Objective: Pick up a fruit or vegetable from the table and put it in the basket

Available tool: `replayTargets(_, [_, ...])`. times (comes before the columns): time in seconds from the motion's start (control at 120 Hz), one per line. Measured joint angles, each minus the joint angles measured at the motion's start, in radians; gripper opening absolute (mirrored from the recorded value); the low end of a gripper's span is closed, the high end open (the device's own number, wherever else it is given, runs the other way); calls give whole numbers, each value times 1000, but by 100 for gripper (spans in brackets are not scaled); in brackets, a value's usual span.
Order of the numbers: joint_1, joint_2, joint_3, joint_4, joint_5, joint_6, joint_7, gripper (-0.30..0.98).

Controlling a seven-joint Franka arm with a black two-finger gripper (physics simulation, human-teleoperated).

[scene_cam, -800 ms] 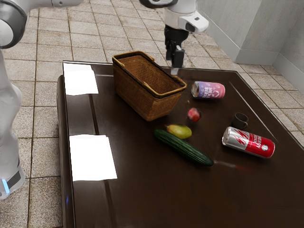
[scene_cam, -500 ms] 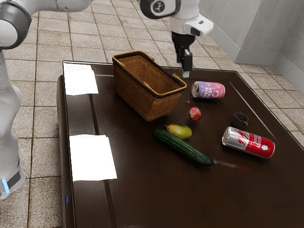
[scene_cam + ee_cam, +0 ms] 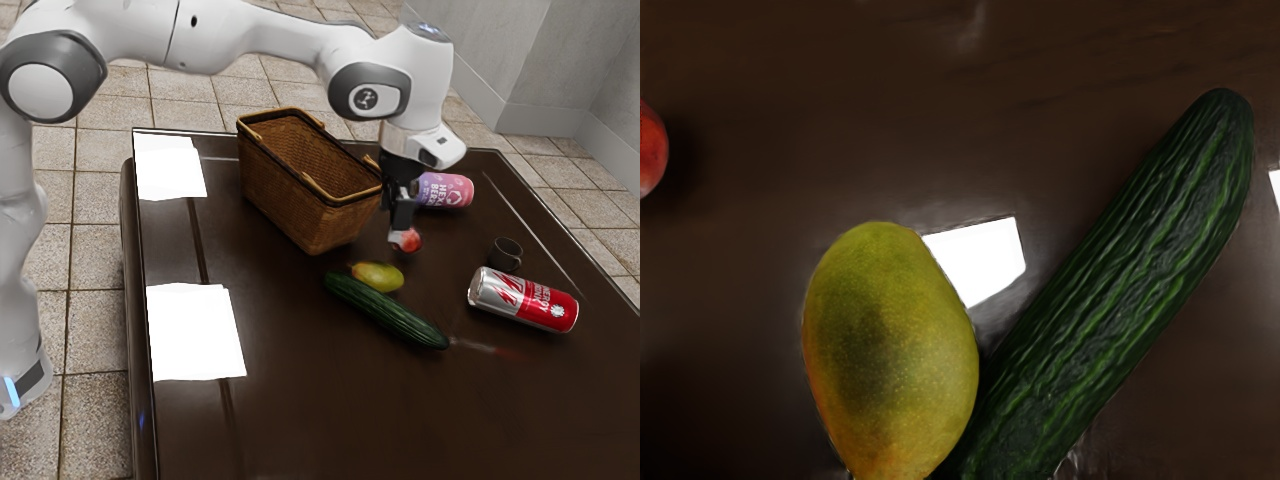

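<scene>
In the exterior view my gripper [image 3: 402, 222] is low over the table, its lower end overlapping the left part of a small red fruit [image 3: 412, 240]. A yellow-green mango [image 3: 378, 276] lies nearer the camera, beside a long dark green cucumber [image 3: 388, 312]. The brown wicker basket [image 3: 310, 215] stands upright to the gripper's left there. From the wrist camera, the mango [image 3: 890, 350] and cucumber [image 3: 1120, 290] lie below the hand, close together at one end, and part of the red fruit [image 3: 650, 150] is in view.
A pink-purple can [image 3: 447, 191] lies behind the hand, partly hidden by it. Toward the exterior view's right are a small dark cup [image 3: 506, 253] and a red-and-silver can [image 3: 524, 300] on its side. The basket's raised rim is close to the hand.
My hand has come down toward the table and slightly toward the exterior view's right, from beyond the basket's far end to the red fruit. The fruits, cucumber and basket stay put.
</scene>
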Motion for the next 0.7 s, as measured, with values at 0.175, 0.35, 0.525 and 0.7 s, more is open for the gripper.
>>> replayTargets(0.175, [13,11,-4,24,35,-102,-5,66])
replayTargets(0.35, [-11,45,-8,37,34,-114,-12,66])
replayTargets(0.525, [40,97,6,102,24,-143,-20,66])
replayTargets(0.7, [34,176,5,182,22,-151,-27,66])
